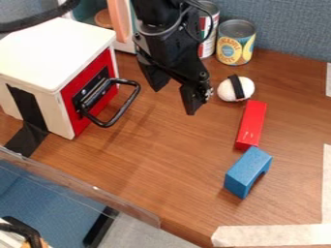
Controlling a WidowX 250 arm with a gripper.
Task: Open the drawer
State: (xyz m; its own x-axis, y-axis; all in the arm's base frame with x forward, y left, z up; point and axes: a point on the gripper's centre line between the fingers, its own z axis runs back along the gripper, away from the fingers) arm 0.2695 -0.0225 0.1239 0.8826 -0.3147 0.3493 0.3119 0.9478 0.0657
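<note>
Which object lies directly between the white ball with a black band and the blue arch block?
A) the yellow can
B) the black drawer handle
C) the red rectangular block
C: the red rectangular block has the white ball beyond its far end and the blue arch block at its near end.

Can't see arm [154, 12] past top edge, nor part of red/wht. can [209, 43] behind arm. Can't see wht. box [52, 43] past L edge or inside drawer [76, 122]. Can't ID blk. curved item [24, 230], cut off nr. btm. L corner. Can't follow tape [271, 236] past R edge.
</note>
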